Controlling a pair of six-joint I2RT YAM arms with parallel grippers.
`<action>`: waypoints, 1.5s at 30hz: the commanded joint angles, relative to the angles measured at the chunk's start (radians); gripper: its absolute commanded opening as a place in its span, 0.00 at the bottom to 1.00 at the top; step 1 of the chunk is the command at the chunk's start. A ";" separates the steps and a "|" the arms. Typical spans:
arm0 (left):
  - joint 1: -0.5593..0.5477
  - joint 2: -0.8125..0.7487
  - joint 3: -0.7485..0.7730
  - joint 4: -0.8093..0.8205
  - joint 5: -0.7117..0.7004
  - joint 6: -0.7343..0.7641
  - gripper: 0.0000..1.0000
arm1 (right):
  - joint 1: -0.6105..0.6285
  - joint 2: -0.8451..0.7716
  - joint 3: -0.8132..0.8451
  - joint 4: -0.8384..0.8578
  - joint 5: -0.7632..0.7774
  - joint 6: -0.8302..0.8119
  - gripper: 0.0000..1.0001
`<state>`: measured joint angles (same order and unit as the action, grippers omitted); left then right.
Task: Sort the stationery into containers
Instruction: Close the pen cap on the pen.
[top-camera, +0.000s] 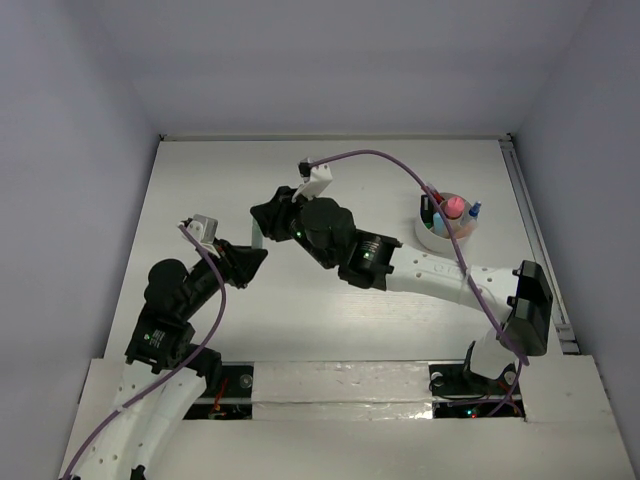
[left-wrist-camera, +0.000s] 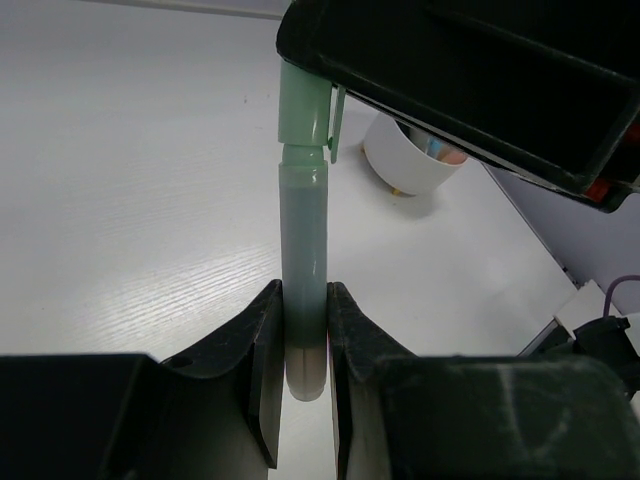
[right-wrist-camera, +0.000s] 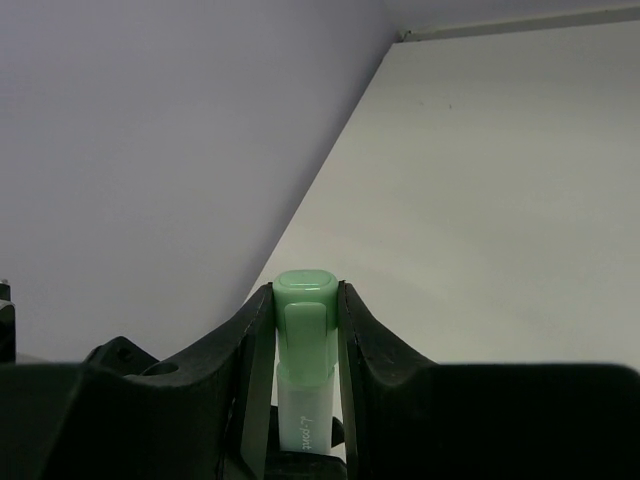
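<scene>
A green marker (left-wrist-camera: 304, 250) with a mint cap (right-wrist-camera: 305, 320) is held between both grippers above the table's middle left. My left gripper (left-wrist-camera: 304, 340) is shut on the marker's translucent barrel near its tail end. My right gripper (right-wrist-camera: 305, 300) is shut on the capped end. In the top view the left gripper (top-camera: 252, 258) and right gripper (top-camera: 266, 215) face each other, with the marker (top-camera: 257, 236) a short pale bar between them. The round whitish cup (top-camera: 432, 236) stands at the right, holding a pink-capped bottle (top-camera: 453, 206), a blue marker (top-camera: 473, 211) and other items.
The cup also shows in the left wrist view (left-wrist-camera: 410, 165) behind the right gripper's black body (left-wrist-camera: 450, 80). A purple cable (top-camera: 380, 158) arcs over the table above the right arm. A rail (top-camera: 535, 240) runs along the table's right edge.
</scene>
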<state>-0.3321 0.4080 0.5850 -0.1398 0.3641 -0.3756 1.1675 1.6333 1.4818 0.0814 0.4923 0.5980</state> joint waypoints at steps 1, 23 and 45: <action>-0.004 -0.012 0.029 0.034 -0.008 0.003 0.00 | 0.014 0.008 0.044 -0.037 0.026 -0.014 0.00; -0.004 -0.018 0.029 0.036 -0.008 0.003 0.00 | 0.014 -0.042 -0.159 0.000 -0.248 0.114 0.00; -0.004 -0.017 0.032 0.036 -0.004 0.010 0.00 | 0.086 -0.064 -0.394 -0.012 -0.411 0.144 0.00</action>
<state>-0.3489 0.4011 0.5835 -0.3763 0.4496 -0.3634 1.1576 1.5375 1.1496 0.2596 0.2749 0.7570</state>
